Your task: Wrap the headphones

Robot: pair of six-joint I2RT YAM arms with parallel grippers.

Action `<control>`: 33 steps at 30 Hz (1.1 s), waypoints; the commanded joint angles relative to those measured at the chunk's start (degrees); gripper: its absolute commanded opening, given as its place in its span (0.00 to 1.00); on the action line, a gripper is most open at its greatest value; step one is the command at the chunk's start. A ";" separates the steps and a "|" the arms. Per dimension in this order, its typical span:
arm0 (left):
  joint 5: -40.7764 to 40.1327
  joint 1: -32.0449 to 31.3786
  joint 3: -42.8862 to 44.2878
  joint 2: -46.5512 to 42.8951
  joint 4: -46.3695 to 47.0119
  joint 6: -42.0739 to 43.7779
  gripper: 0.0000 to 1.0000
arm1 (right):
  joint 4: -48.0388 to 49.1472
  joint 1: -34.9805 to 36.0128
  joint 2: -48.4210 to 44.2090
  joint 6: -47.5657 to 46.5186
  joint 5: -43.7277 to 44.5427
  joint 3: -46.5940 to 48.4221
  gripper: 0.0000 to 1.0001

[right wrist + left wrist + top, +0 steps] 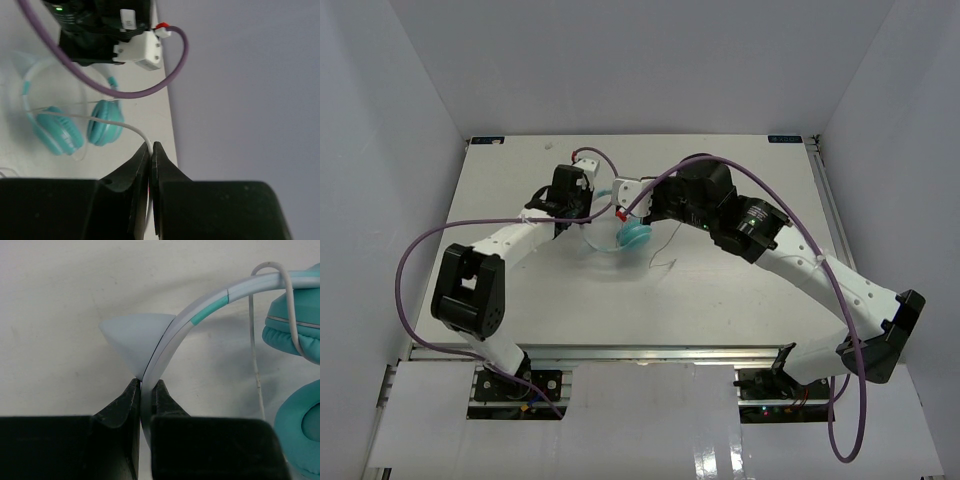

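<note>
The headphones lie in the middle of the table, with two teal ear cups (632, 237) and a thin pale headband (594, 249). In the left wrist view my left gripper (146, 388) is shut on the headband (200, 310), next to a pale triangular piece (132, 337) on it. The ear cups (295, 335) lie at the right of that view, and the white cord (252, 340) loops over the band. My right gripper (150, 148) is shut on the white cord (110, 120), lifted above the ear cups (57, 132). In the top view the left gripper (578, 225) and the right gripper (628, 210) are close together.
Purple robot cables (410, 260) arc over both arms; one (150, 90) hangs between my right gripper and the headphones. Loose cord (665, 262) lies right of the ear cups. Pale walls enclose the table (740, 300) on three sides.
</note>
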 commanded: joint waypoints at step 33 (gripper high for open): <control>9.72 -16.04 -10.61 -31.49 -3.72 -0.08 0.00 | 21.39 -16.85 4.50 8.45 -1.41 -5.52 0.08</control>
